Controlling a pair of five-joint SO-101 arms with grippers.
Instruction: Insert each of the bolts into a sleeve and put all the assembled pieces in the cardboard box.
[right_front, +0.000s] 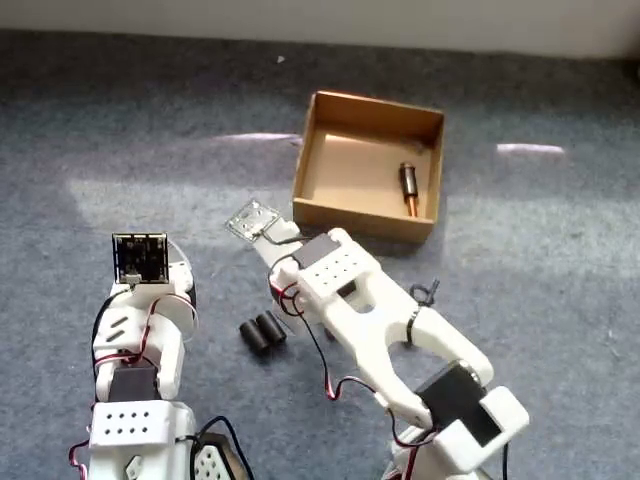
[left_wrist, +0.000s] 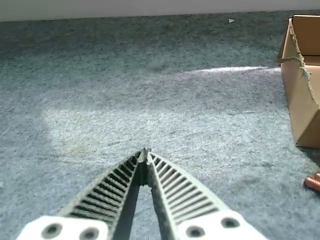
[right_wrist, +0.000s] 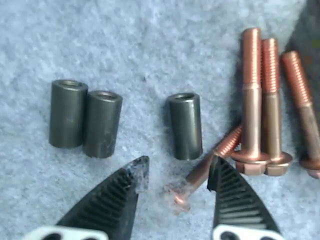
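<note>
My right gripper (right_wrist: 180, 172) is open just above the carpet, its fingertips either side of a slanted copper bolt (right_wrist: 212, 159). Three more bolts (right_wrist: 270, 100) lie side by side beyond that one. A lone dark sleeve (right_wrist: 185, 125) lies next to the slanted bolt, and two sleeves (right_wrist: 85, 117) lie touching farther off; from above this pair (right_front: 262, 333) sits beside the right arm (right_front: 345, 280). The cardboard box (right_front: 318, 130) holds one assembled piece (right_front: 410, 188). My left gripper (left_wrist: 145, 154) is shut on nothing over bare carpet, with the box (left_wrist: 300, 90) off to its side.
Grey carpet covers the whole work area. The left arm (right_front: 140, 330) stands folded at the front left, well away from the parts. Two bolt ends show at the edge of the left wrist view, below the box corner.
</note>
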